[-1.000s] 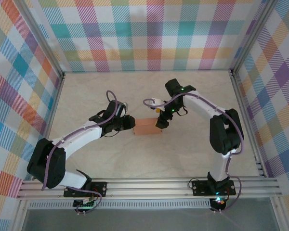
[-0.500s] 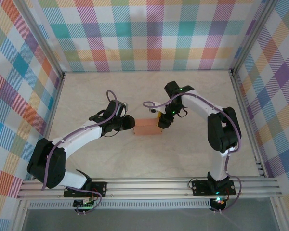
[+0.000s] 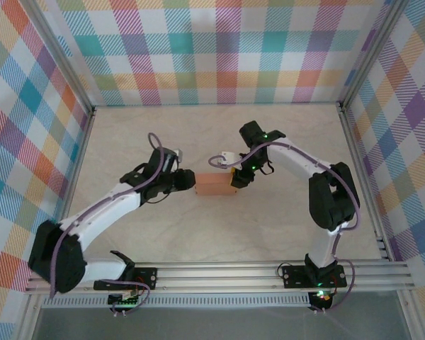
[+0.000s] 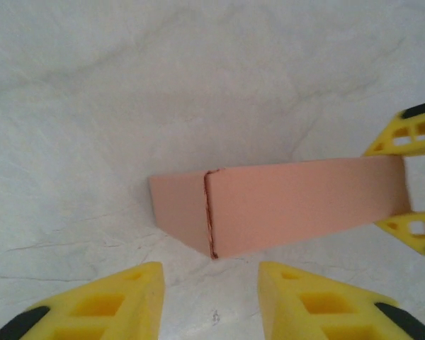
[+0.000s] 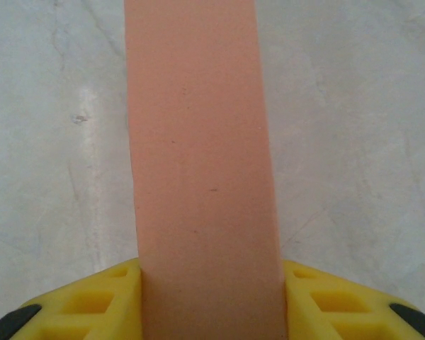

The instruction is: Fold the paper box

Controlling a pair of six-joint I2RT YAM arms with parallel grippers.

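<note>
Right gripper (image 5: 209,301): both yellow fingers (image 5: 92,304) sit flat against opposite sides of the paper box (image 5: 198,142), clamped on its near end. The box runs straight out from the jaws, over the cream table (image 5: 354,106).

Left gripper (image 4: 211,304): fingers apart, nothing between them. The box's other end lies just ahead of the tips, with a gap.

Top view: folded box at mid-table between the two grippers, long axis left to right.
</note>
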